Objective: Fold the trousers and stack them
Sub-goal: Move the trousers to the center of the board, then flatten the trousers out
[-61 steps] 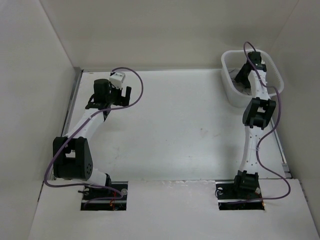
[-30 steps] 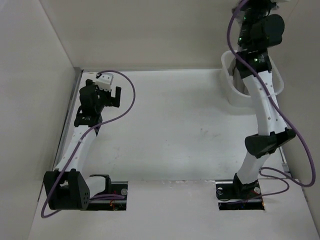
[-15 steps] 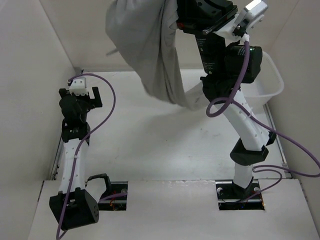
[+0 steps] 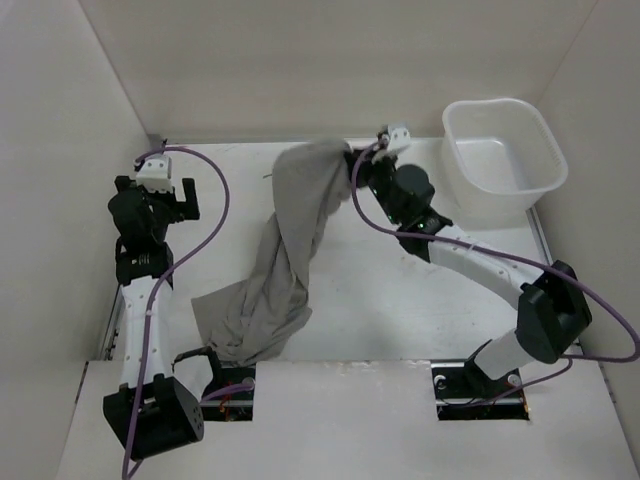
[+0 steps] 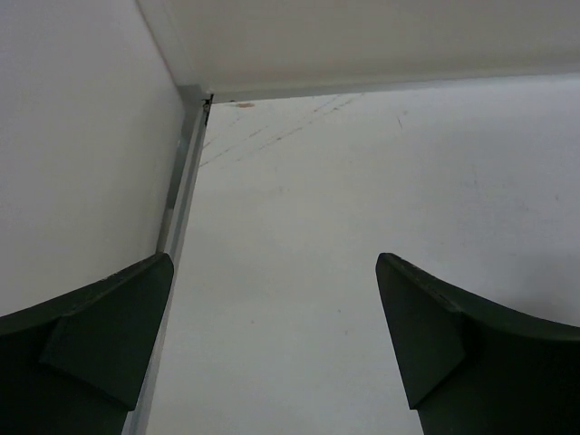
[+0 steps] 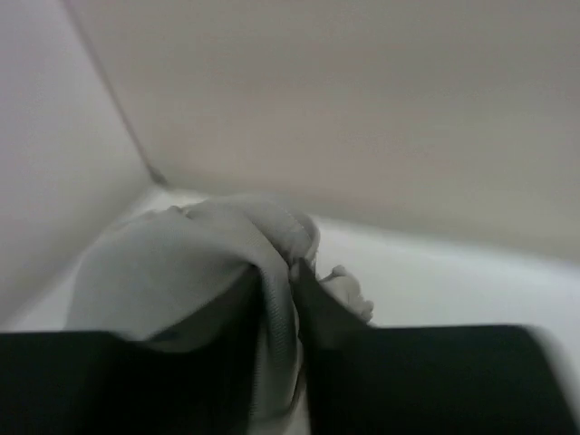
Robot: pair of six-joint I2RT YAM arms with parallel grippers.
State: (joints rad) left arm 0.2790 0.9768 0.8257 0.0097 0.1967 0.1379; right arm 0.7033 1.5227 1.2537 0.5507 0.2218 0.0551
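**Item 1, left gripper** (image 5: pixel 274 272). Far-left of the table (image 4: pixel 400 300), close to the side wall. Jaws stand fully apart with nothing between them; its own camera sees only bare tabletop and the corner.

**Item 2, trousers** (image 4: pixel 290 250). One grey pair, bunched rather than flat.
- Top end is raised at far centre.
- The rest trails down in a twisted rope to a crumpled heap at the near edge, just by the left arm's base.
- The long axis runs on a slant from far centre to near left.
- No leg or waistband can be told apart in the bundle.

**Item 3, right gripper** (image 6: pixel 277 299). Reached across to far centre, at the top end of the trousers. Jaws are nearly together with a fold of cloth caught in the narrow gap (from where I stand the grip looks slight, a pinch and no more).

**Item 4, tub** (image 4: pixel 460 120). White, in the far-right corner, well apart from the cloth.

**Relation that matters.** The trousers lie to the right of the free left jaws, with clear table between.
- The raised end is roughly level with the left jaws.
- The heap lies nearer to the left arm than to the right.
- By my reckoning, spreading the pair flat calls for a second hold, and the left gripper is the one placed to take it.
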